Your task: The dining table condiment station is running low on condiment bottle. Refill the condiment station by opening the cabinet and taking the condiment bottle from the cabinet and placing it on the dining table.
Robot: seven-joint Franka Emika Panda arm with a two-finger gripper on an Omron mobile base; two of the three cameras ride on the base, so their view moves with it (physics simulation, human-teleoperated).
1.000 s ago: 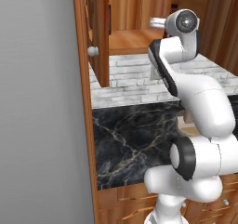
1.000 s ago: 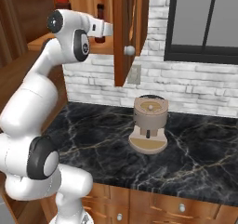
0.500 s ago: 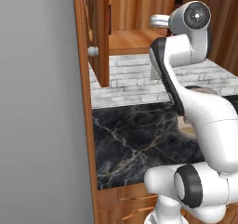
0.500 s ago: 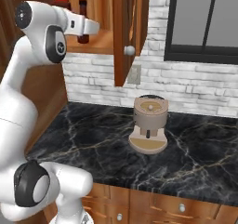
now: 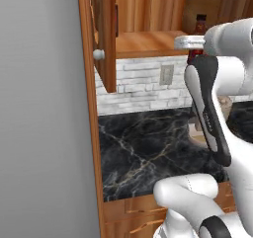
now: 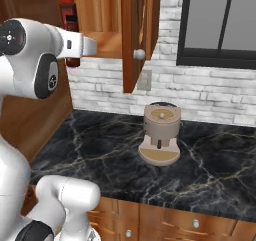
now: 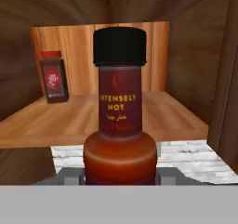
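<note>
Before open cabinet (image 7: 116, 121), condiment bottle (image 7: 120, 121) upright, cap up, clamped in gripper (image 7: 120, 179).

The white arm is reaching toward the open cabinet (image 6: 135, 40), its claw (image 6: 92, 47) hiding behind the wrist. The condiment bottle (image 6: 70, 27) is showing just behind it. Below, a coffee machine (image 6: 160, 135) is sitting on the tabletop (image 6: 210, 170).

The condiment bottle (image 7: 119, 121) stands upright between the jaws, blocking the way straight ahead. Beyond it the cabinet (image 7: 186, 121) shelf lies open, save a red-capped jar (image 7: 53, 76) at the back left. An open door (image 7: 225, 97) stands close on the right.
</note>
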